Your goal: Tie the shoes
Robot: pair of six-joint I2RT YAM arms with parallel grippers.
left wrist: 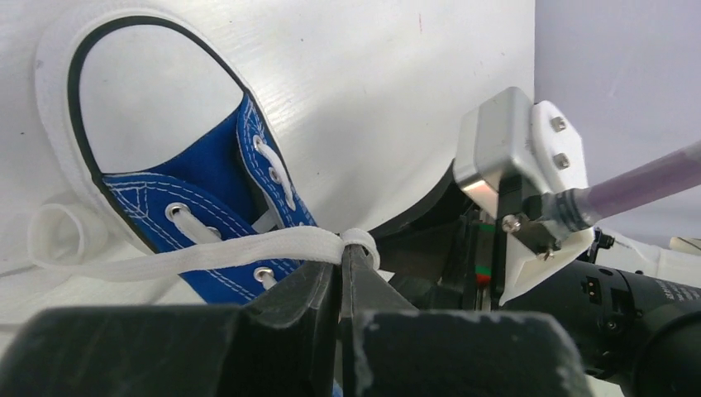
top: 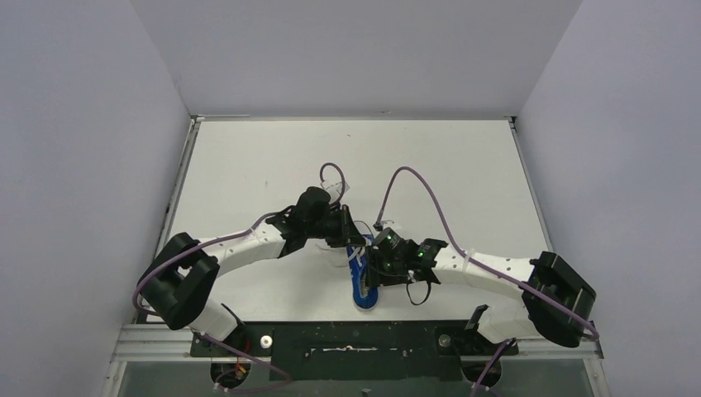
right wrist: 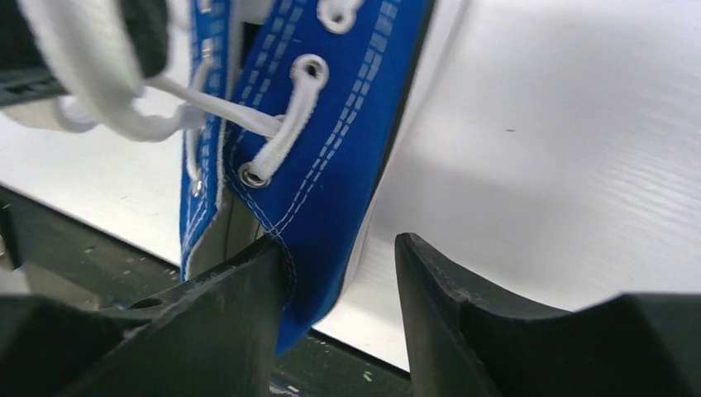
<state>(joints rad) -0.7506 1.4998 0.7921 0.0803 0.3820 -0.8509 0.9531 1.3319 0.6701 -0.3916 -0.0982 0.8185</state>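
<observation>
Pinching flat woven white lace, left gripper; right gripper agape astride stitched blue canvas sneaker.

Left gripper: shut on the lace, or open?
Shut. In the left wrist view the left gripper has its fingers pressed together, with the white lace pinched at their tips.

A white table has grey walls at 9, 12 and 3 o'clock. A black plate lies at 6 o'clock.
</observation>
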